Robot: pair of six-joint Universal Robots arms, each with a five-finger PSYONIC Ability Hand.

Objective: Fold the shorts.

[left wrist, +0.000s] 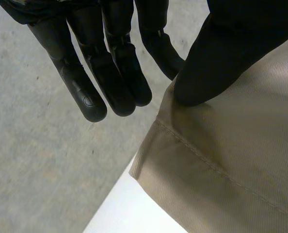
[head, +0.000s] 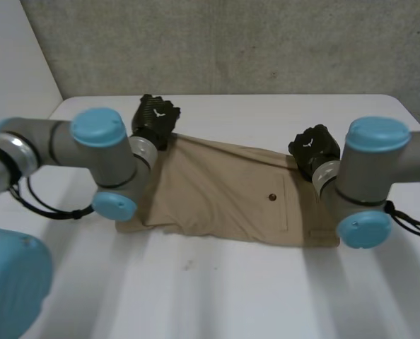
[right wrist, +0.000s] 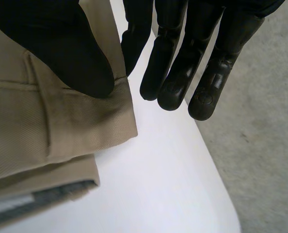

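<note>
The shorts (head: pixel 224 198) lie spread on the tabletop (head: pixel 266 296) — left hand (left wrist: pixel 221 58) and right hand (right wrist: pixel 61 48) each pinch a far corner (thumb against nearest finger, rest straight), likely to fold that edge forward.

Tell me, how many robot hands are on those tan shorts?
2. The left hand pinches the far left corner of the shorts; the right hand pinches their far right corner.

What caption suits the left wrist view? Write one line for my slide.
Left hand pinching a hemmed corner of the tan shorts between thumb and finger, over the white table.
</note>
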